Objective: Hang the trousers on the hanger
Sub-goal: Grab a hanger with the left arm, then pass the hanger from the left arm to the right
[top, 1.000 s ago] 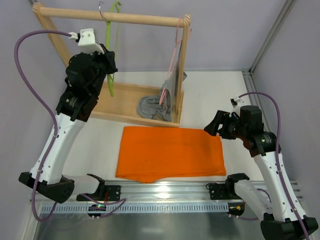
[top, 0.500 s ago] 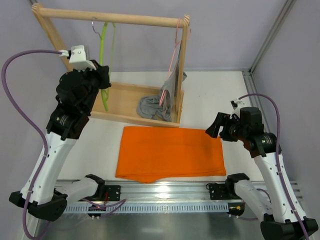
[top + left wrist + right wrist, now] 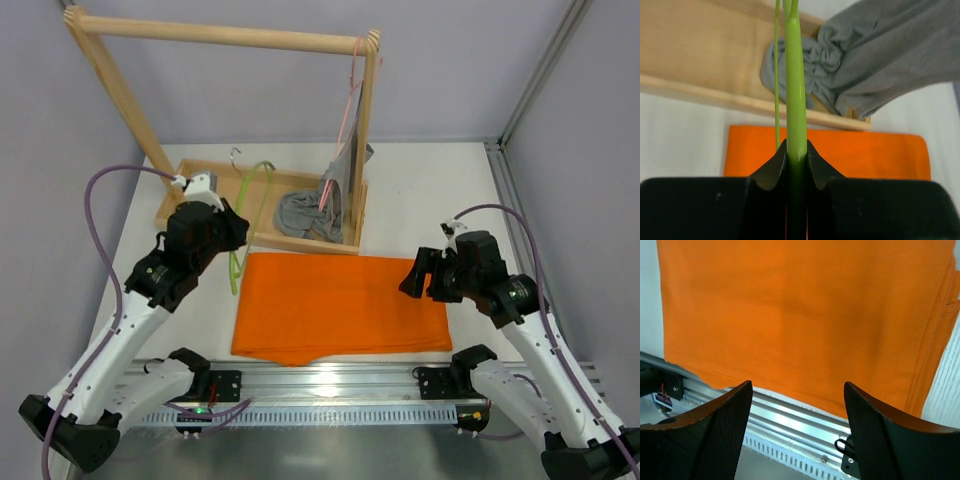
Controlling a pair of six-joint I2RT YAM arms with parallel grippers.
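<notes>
My left gripper (image 3: 796, 150) clamps the thin lime-green hanger (image 3: 795, 90) just left of the flat-lying bright orange cloth trousers (image 3: 340, 305), while my right gripper (image 3: 797, 390), jaws apart over their right edge, should pinch every layer.

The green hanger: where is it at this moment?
The hanger is at the left of the top view, clamped in the left fingers over the wooden rack front edge, near the trousers at their far-left corner.

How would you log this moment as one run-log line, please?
left end effector: shut on lime-green hanger, off the rail | right end effector: open above orange trousers | trousers: flat on table, not hung
</notes>
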